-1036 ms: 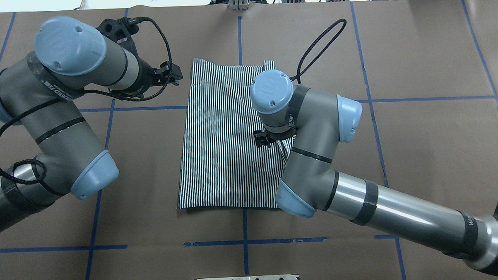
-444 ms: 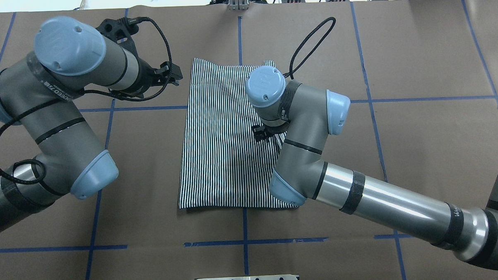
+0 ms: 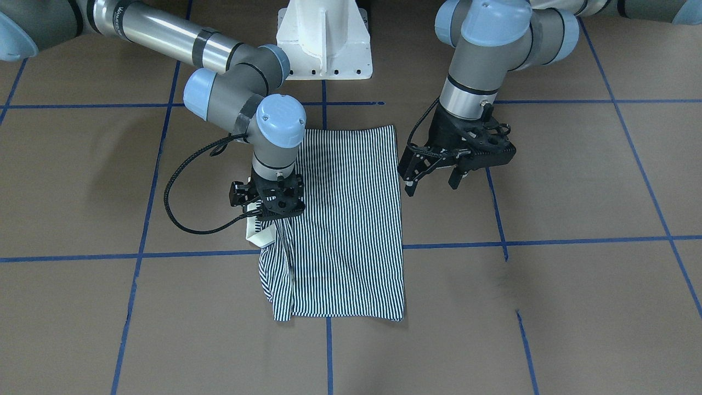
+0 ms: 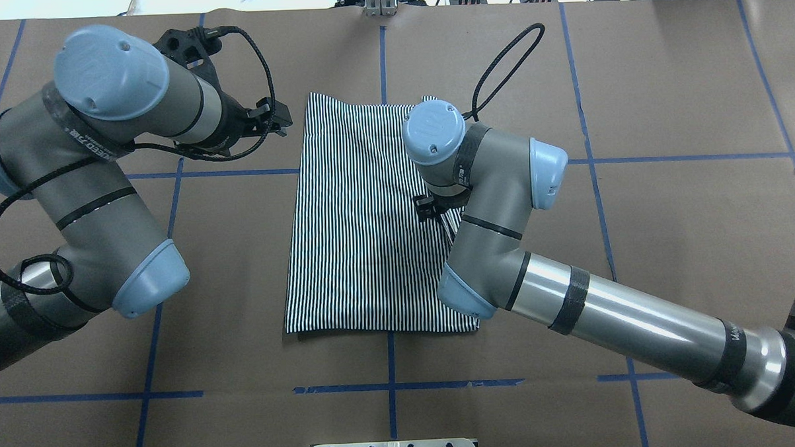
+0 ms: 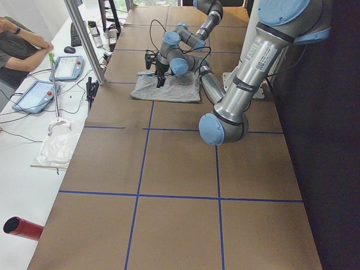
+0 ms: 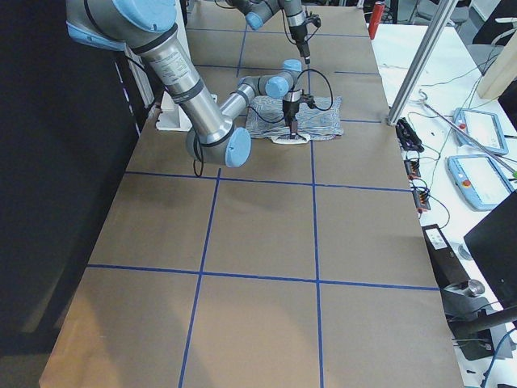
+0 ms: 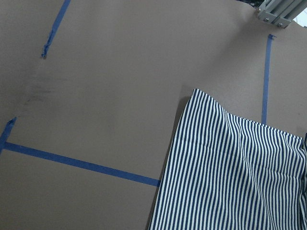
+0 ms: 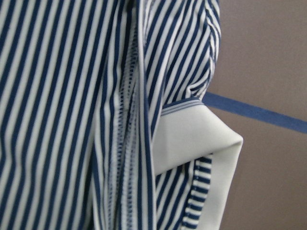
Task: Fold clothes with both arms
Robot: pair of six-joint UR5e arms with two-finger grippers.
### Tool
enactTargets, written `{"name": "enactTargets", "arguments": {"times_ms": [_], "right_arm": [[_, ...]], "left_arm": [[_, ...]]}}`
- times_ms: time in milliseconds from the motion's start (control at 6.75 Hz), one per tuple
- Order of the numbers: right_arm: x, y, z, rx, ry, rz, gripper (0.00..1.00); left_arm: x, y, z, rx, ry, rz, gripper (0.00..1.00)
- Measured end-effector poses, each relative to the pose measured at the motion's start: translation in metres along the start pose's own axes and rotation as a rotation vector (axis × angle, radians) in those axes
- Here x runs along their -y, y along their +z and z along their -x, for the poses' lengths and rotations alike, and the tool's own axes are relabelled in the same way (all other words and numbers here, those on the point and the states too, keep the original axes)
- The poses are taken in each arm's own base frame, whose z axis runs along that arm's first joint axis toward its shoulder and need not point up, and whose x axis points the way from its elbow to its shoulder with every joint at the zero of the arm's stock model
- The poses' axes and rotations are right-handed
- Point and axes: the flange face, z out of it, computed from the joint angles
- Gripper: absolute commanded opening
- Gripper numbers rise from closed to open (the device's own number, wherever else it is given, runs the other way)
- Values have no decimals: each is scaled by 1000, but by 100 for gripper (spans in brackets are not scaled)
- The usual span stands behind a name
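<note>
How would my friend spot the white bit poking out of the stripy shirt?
On the brown table, find the striped shirt in the middle. At its edge by the right gripper, a folded flap pokes out: the collar. It is the only plain cream patch among navy-and-white stripes.

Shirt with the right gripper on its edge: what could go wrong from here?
1. The right gripper is open over a raised ridge of the shirt, while the left gripper hangs open beside it, pinning nothing. A pull could drag the whole shirt and skew the fold.
2. The collar pokes out at that edge and may end up creased or exposed.
</note>
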Motion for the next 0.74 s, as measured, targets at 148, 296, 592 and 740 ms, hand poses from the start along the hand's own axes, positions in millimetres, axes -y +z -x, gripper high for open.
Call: {"name": "enactTargets", "arguments": {"times_ms": [148,296,592,740], "right_arm": [[8,5,-22,-16,-1,2,100],[20,11,-60,-35,-7,6,100],[33,18,-113,-51,-42,14,100],[42,4,-113,-26,-46,7,100]], "left_arm": [[0,1,0,1,-2,1,100],[0,1,-1,1,-2,1,100],[0,0,-2,-2,-2,0,100],[0,-1,-4,-5,-2,0,100]]}}
